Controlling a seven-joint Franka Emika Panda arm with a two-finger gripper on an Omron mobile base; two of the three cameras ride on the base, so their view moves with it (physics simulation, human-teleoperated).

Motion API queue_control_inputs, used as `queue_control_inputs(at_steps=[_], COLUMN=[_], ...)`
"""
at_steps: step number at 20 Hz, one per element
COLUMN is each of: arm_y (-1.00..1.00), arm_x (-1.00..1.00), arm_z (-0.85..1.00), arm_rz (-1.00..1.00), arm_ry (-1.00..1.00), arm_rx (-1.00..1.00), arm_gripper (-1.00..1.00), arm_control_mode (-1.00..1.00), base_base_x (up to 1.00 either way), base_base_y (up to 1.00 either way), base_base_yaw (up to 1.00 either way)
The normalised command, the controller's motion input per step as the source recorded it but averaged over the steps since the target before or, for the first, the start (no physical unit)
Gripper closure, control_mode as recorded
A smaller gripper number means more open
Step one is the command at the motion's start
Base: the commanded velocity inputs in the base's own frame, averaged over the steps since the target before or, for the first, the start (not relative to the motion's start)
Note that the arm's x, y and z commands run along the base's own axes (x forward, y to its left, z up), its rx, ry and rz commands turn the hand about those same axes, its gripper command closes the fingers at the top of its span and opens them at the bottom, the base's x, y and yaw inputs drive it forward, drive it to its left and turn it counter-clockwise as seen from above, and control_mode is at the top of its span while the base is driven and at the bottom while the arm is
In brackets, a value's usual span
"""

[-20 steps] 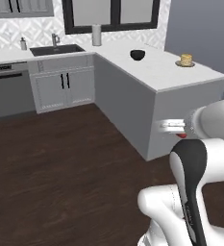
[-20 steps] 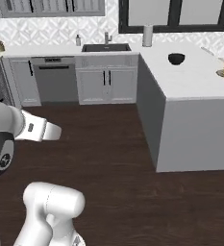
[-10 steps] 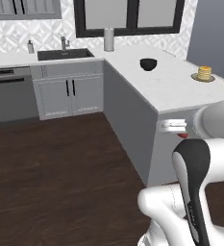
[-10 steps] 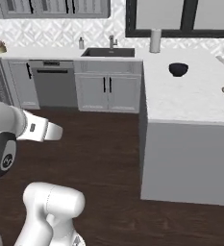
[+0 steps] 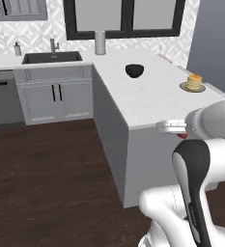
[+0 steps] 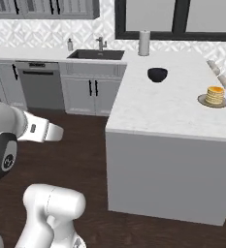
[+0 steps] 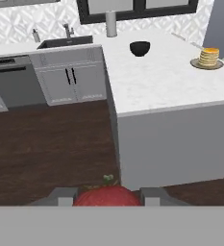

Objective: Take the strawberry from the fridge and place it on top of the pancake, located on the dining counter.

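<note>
Holding the small red round strawberry (image 7: 107, 196) between them, the jaws (image 7: 107, 196) are clenched on it, low in the hand view. Far ahead of the jaws and to their right, the little stack of golden round pancakes (image 7: 209, 56) sits on a flat grey round plate (image 7: 198, 64). The plate rests on the big white marble tabletop (image 7: 161, 81). A black round bowl (image 7: 139, 48) sits on the same tabletop, ahead of the jaws and well apart from the pancakes. Below the jaws lies the dark brown wooden floor (image 7: 51, 153)
</note>
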Motion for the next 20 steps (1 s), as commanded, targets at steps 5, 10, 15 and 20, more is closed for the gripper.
queue_control_inputs(at_steps=[5, 10, 15, 20], arm_y=[0.00, 0.00, 0.00, 0.00], arm_x=[0.00, 0.00, 0.00, 0.00], arm_z=[0.00, 0.00, 0.00, 0.00], arm_rz=[0.00, 0.00, 0.00, 0.00], arm_ry=[0.00, 0.00, 0.00, 0.00], arm_rx=[0.00, 0.00, 0.00, 0.00], arm_gripper=[1.00, 1.00, 1.00, 1.00], arm_control_mode=[1.00, 1.00, 1.00, 1.00], base_base_x=[0.09, 0.31, 0.34, 0.38], base_base_y=[-1.00, -1.00, -1.00, -1.00], base_base_yaw=[0.12, 0.13, 0.14, 0.16])
